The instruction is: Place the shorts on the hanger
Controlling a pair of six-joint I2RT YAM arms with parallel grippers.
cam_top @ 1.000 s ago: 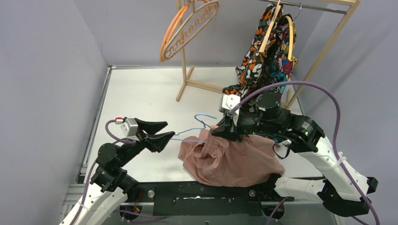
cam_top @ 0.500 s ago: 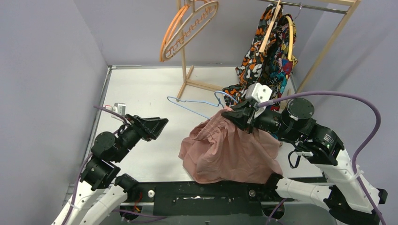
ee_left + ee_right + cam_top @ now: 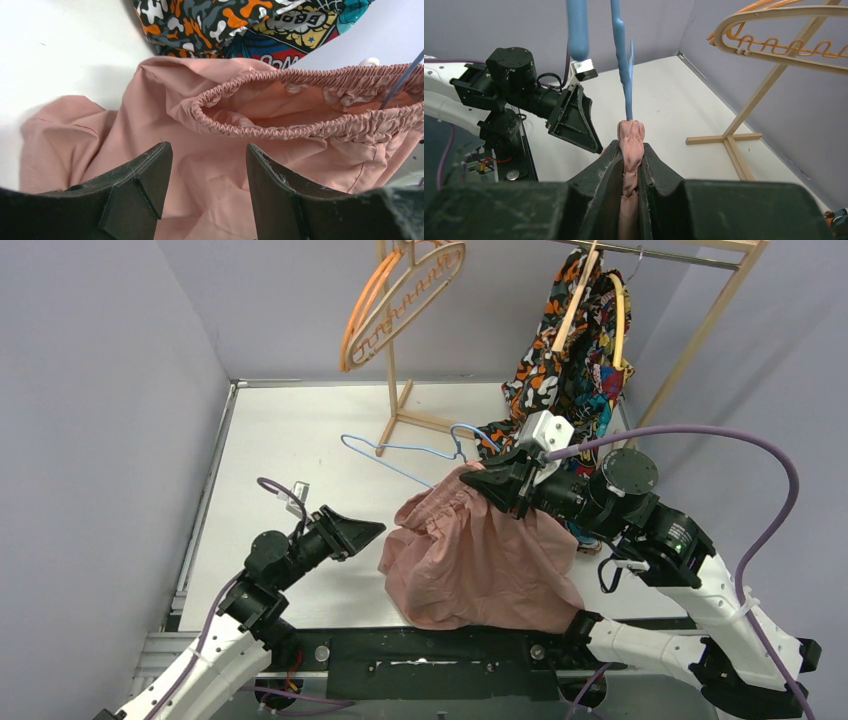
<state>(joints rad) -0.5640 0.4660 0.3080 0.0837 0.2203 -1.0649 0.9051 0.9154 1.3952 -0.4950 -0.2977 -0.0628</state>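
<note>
Nearest to us, the left gripper has drawn back from the hanger's end, where it sat a second ago. It now hangs lower and closer to the bases, its jaws spread and empty, aimed at the shorts. From the left wrist we see the two fingers apart, with the gathered waistband gaping open just beyond them.

The shorts lie heaped at the near edge of the table, but their waistband is now raised higher and further from us than before. The right gripper has its jaws pressed together on a fold of that waistband. In the right wrist view the pink elastic stands pinched between the fingers.

The hanger has risen and moved away with it. Its blue wire comes out of the waistband at the fingertips and slants left, clear of the table.

The table is pale grey, closed in by lavender walls.

We count two arms, one pair of shorts and one blue hanger. Behind stands one wooden rack with one orange hanger and a pale wooden hanger. Two more pale hangers carry the patterned clothing.
</note>
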